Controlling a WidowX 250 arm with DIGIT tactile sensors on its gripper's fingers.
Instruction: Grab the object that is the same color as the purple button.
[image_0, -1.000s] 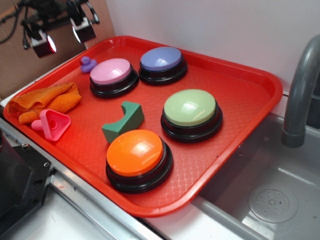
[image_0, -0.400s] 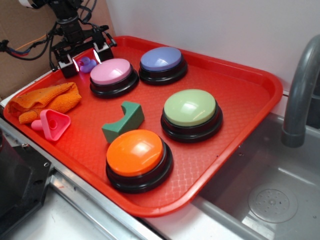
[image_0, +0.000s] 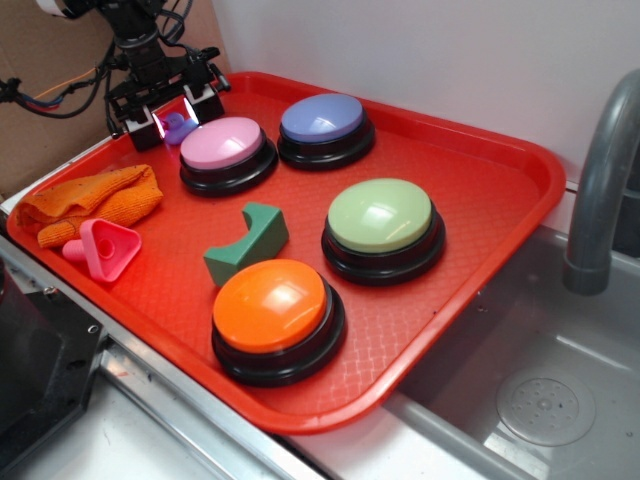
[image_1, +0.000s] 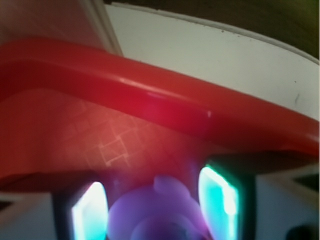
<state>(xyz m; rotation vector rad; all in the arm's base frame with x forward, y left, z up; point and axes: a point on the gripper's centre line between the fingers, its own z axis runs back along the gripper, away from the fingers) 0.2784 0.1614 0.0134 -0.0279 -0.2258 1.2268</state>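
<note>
Red tray (image_0: 500, 190) holds buttons; open fingers (image_0: 148, 125) straddle the purple duck (image_0: 178, 124).

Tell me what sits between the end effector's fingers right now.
The purple duck sits between the end effector fingers, on the red tray. Whether the fingers touch it is unclear; its underside is hidden.
</note>
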